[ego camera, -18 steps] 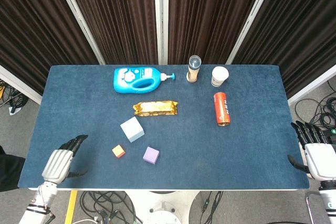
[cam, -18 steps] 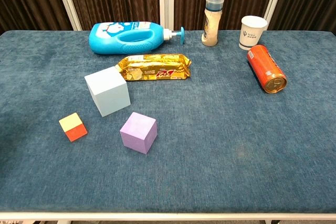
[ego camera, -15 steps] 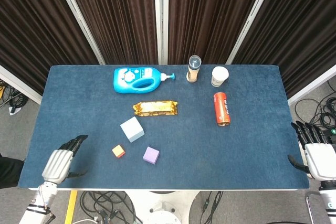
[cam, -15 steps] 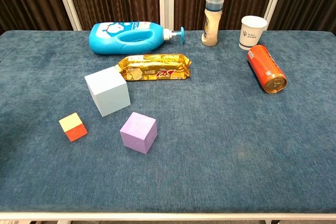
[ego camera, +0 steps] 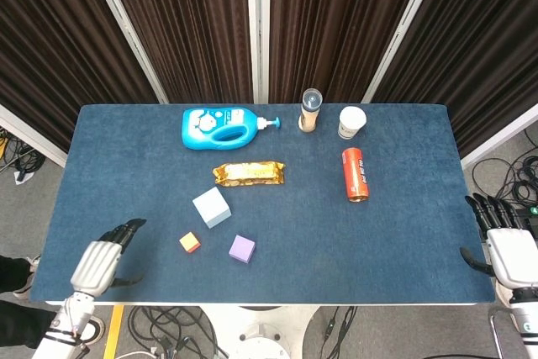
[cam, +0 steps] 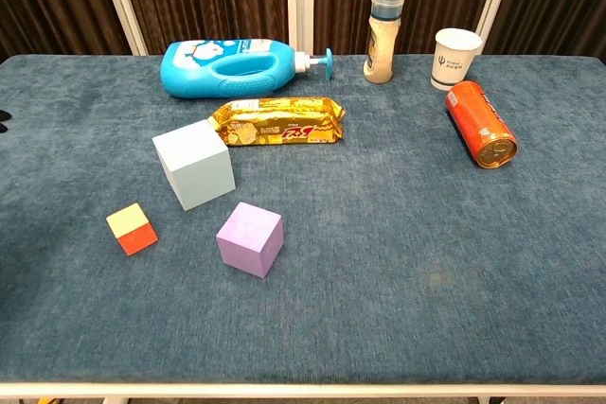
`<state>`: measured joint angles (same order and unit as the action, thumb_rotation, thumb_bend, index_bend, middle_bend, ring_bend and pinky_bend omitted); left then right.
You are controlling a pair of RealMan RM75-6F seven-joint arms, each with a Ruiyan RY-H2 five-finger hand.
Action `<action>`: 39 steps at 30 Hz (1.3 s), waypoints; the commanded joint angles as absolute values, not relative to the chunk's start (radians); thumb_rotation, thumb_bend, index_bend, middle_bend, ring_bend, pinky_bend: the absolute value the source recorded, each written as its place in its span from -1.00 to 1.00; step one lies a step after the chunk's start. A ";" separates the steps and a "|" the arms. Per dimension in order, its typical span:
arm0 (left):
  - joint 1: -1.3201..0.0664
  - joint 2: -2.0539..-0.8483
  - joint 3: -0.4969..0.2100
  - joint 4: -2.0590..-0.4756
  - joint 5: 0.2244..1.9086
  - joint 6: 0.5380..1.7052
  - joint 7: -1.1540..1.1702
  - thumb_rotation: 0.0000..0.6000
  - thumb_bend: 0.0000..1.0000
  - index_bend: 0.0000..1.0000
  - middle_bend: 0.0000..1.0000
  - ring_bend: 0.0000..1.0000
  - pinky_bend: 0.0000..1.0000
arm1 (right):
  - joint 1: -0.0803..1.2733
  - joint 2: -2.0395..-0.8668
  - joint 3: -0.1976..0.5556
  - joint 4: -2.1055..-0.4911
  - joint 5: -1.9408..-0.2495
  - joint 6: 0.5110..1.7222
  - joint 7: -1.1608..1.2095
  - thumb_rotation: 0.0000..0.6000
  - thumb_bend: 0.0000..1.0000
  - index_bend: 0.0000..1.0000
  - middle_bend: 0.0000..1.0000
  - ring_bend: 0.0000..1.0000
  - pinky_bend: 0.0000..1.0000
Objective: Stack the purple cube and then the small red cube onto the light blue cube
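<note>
**Stacking task: nothing stacked yet**

- Light blue cube (cam: 194, 164): on the desk (cam: 398, 262), left of centre, nothing on top.
- Purple cube (cam: 250, 238): near side, just right of the light blue cube, apart from it.
- Small red cube (cam: 132, 229): near left, apart from both; top face yellowish.
- Left hand (ego camera: 99, 261): near-left desk edge, fingers apart, holding nothing.
- Right hand (ego camera: 504, 241): off the near-right edge, fingers spread, holding nothing.
- Judgement: both placements remain.
- Containers: paper cup (cam: 457, 58) upright, contents not visible; capped bottle (cam: 383, 35) upright; blue pump bottle (cam: 237, 67) and orange can (cam: 481, 124) lying down; snack packet (cam: 277, 121) sealed.
</note>
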<state>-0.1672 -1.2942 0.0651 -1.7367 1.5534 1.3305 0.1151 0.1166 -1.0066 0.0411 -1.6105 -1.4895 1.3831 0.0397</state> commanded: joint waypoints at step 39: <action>-0.422 -1.253 0.021 -2.024 1.723 1.024 0.713 1.00 -0.76 -0.55 -0.37 -0.56 -0.35 | 0.120 -0.995 0.049 -1.586 -1.487 1.381 0.153 1.00 -0.61 -0.96 -0.87 -1.00 -1.00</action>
<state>-0.3879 -1.2396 0.0432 -2.0126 1.7158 1.0630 0.6821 0.1200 -0.9951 0.0492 -1.5861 -1.4867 1.3806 0.1531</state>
